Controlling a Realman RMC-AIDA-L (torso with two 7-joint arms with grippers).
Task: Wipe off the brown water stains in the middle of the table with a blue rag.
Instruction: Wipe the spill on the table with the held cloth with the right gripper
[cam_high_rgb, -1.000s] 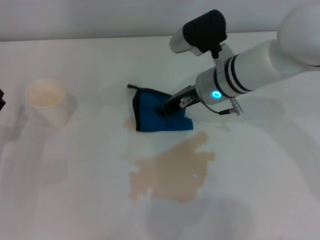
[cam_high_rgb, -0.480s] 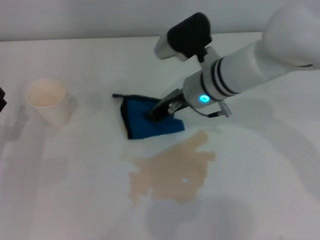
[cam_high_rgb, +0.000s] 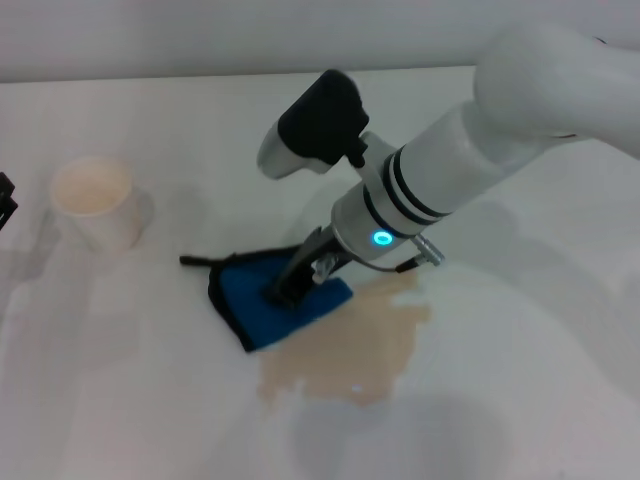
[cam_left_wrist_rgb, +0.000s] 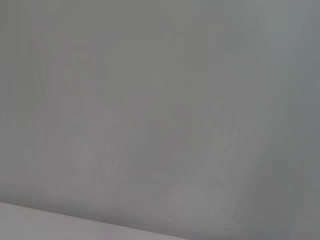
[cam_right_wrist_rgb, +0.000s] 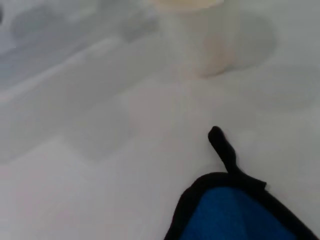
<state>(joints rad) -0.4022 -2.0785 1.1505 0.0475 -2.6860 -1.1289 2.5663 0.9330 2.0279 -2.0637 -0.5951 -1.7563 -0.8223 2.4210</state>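
Since the earlier head-view frames, the right arm has dragged the blue rag (cam_high_rgb: 268, 304) from the upper middle of the frame down and to the left, so its lower right edge now overlaps the upper left rim of the brown water stains (cam_high_rgb: 345, 352).

Head view: the right end effector (cam_high_rgb: 283, 291) presses down on the middle of the rag, its dark fingers buried in the cloth; whether they are apart or pinched on the fabric cannot be told from here. A blue light glows on the wrist ring above it. The rag's black loop trails toward the left of the frame. The stains spread as a tan puddle below centre on the white table (cam_high_rgb: 520, 380). A pale paper cup (cam_high_rgb: 95, 203) stands upright at the left, well apart from the rag. The left end effector is hardly in view, perhaps only as a dark sliver at the far left edge.

Left wrist view: only a plain grey surface, with a lighter band along the bottom.

Right wrist view: the rag (cam_right_wrist_rgb: 240, 212) fills the lower right, black trim and loop pointing toward the cup (cam_right_wrist_rgb: 200, 37) at the top of the frame.
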